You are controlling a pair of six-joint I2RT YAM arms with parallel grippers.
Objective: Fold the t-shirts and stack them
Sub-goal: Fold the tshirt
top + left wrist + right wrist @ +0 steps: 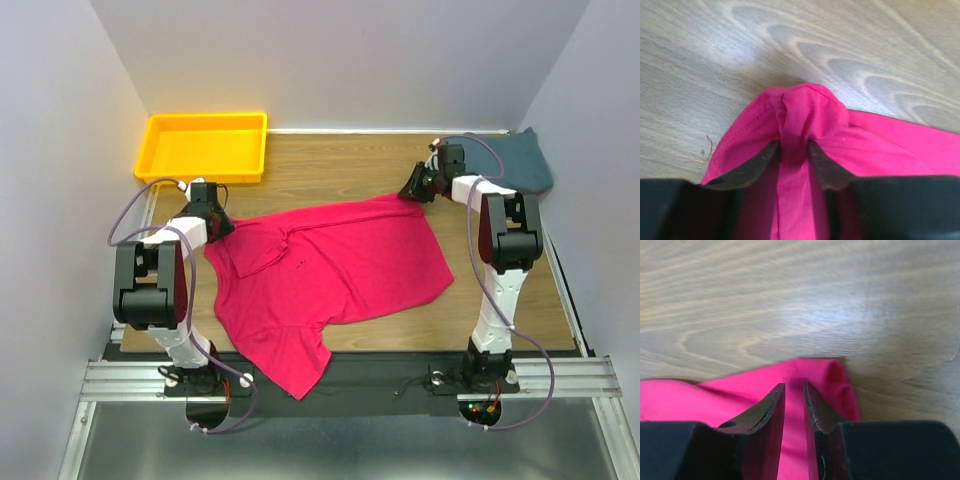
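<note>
The crimson-pink collared t-shirt (330,265) lies spread across the wooden table, with its lower part hanging over the near edge. My left gripper (215,226) is at its left edge, closing on a pinched fold of the pink cloth (805,110), jaws (792,145) still a little apart. My right gripper (416,188) is at the shirt's far right corner, its jaws (794,386) shut on the pink cloth (740,395) low over the wood. The teal-blue folded t-shirt (525,160) lies in the far right corner, behind the right arm.
A yellow plastic tray (205,118) stands at the far left corner of the table. Grey walls close in the table on the left, back and right. Bare wood shows between the tray and the right gripper.
</note>
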